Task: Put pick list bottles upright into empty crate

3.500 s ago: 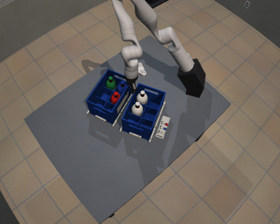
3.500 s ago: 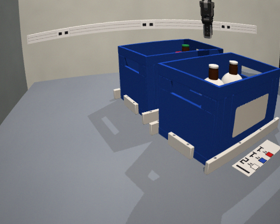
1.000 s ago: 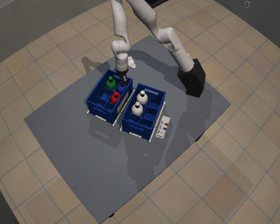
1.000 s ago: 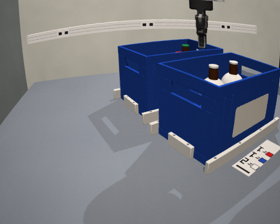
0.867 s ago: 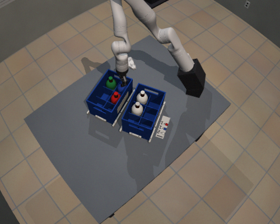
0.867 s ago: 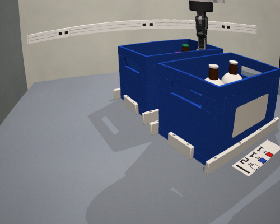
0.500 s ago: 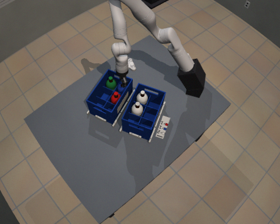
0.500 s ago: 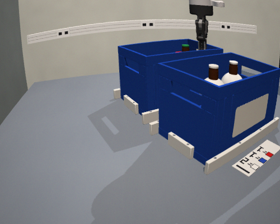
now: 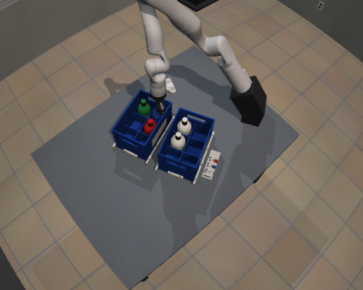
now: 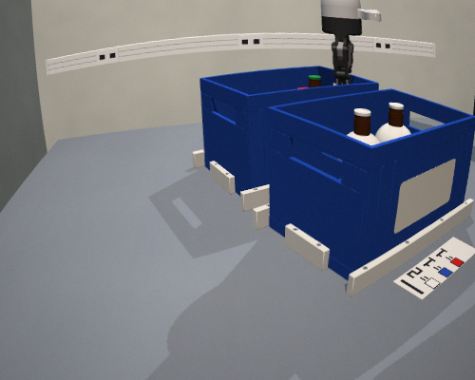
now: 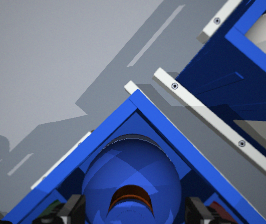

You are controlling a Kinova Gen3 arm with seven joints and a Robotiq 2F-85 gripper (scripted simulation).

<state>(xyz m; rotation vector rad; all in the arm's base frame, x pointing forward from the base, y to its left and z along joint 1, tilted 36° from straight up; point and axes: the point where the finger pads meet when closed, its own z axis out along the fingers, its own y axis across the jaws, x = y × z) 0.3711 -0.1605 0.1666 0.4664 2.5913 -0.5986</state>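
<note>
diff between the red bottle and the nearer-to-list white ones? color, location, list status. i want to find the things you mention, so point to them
The red bottle (image 9: 149, 127) has a red cap; the white bottles (image 9: 184, 127) (image 9: 178, 141) (image 10: 394, 133) have white caps.
The red bottle is in the crate under the gripper (image 9: 162, 110) (image 10: 342, 83); the white bottles are in the crate beside the pick list (image 9: 211, 164) (image 10: 436, 268).
The list's one red is unfilled; its two whites are filled.
Shared: all stand upright.

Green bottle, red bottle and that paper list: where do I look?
green bottle (image 9: 144, 108): top view, its rounded shoulder
red bottle (image 9: 149, 127): top view, its shoulder
paper list (image 9: 216, 155) (image 10: 454, 245): top and exterior views, bare paper
</note>
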